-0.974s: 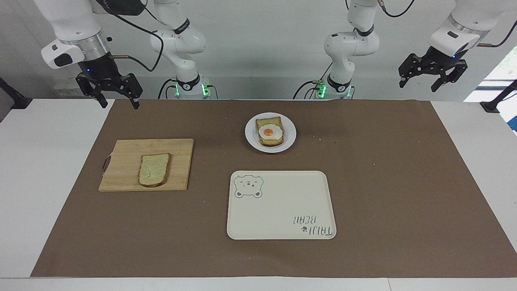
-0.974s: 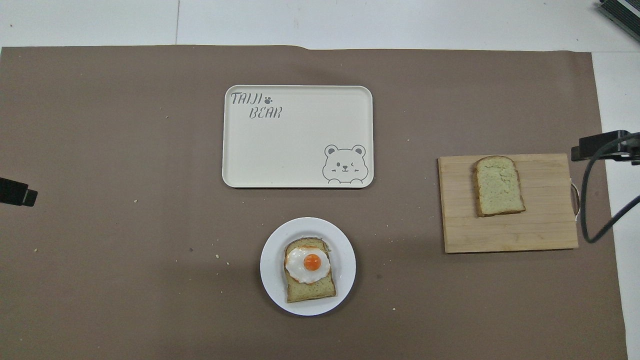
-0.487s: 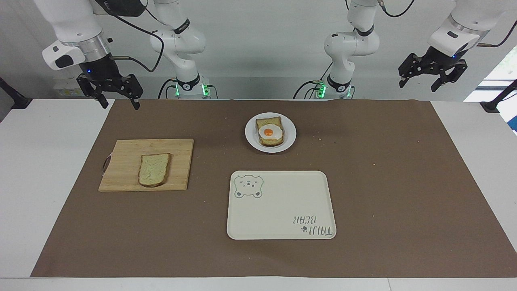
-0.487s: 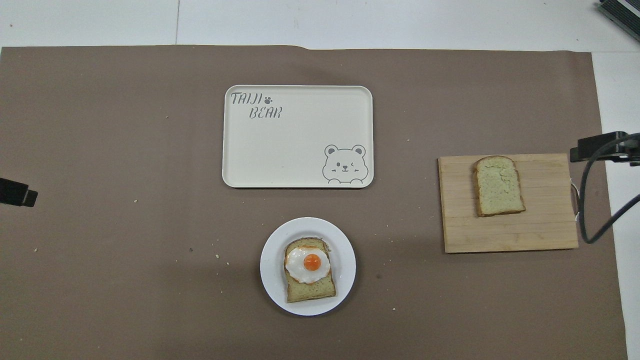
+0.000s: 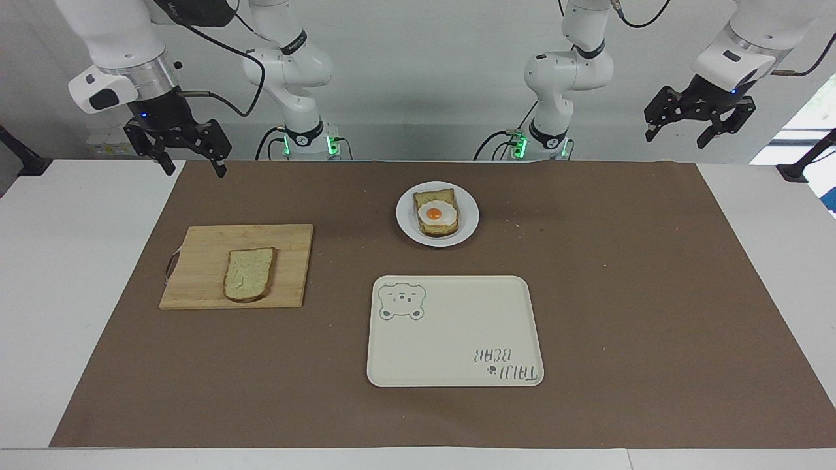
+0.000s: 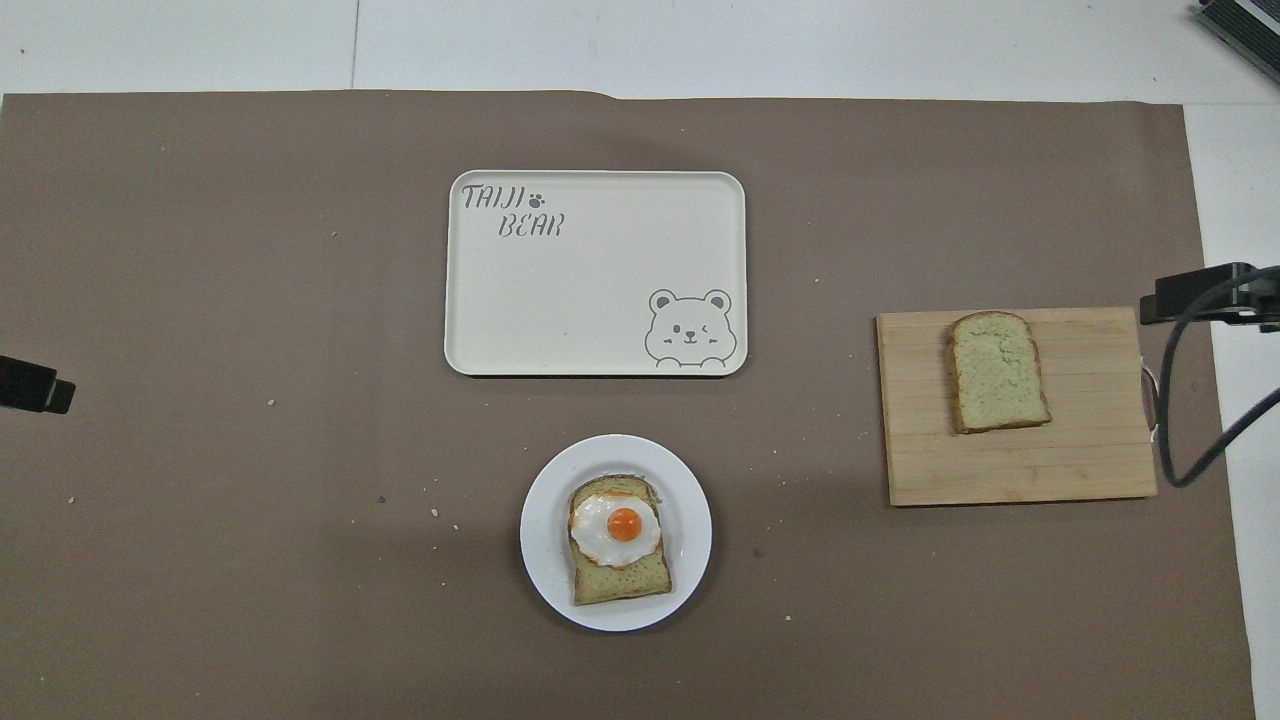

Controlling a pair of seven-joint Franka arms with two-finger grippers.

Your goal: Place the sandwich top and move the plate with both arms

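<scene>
The sandwich top (image 5: 249,273), a plain bread slice, lies flat on a wooden cutting board (image 5: 202,248) toward the right arm's end of the table; it also shows in the overhead view (image 6: 997,371). The white plate (image 5: 406,222) holds a bread slice bearing a fried egg (image 5: 437,213) and stands mid-table, nearer to the robots than the tray; the plate's rim also shows in the overhead view (image 6: 545,560). My right gripper (image 5: 194,170) hangs open and empty in the air over the mat's corner, apart from the board. My left gripper (image 5: 676,140) hangs open and empty, raised at the left arm's end.
A cream rectangular tray with a bear drawing (image 5: 457,326) lies farther from the robots than the plate. A brown mat (image 5: 620,294) covers the table's middle. The lower parts of my two white arms, with green lights (image 5: 307,140), stand at the table's robot end. Only gripper tips (image 6: 1195,297) show in the overhead view.
The right gripper has shifted very slightly. The bread, plate, tray and left gripper have not moved.
</scene>
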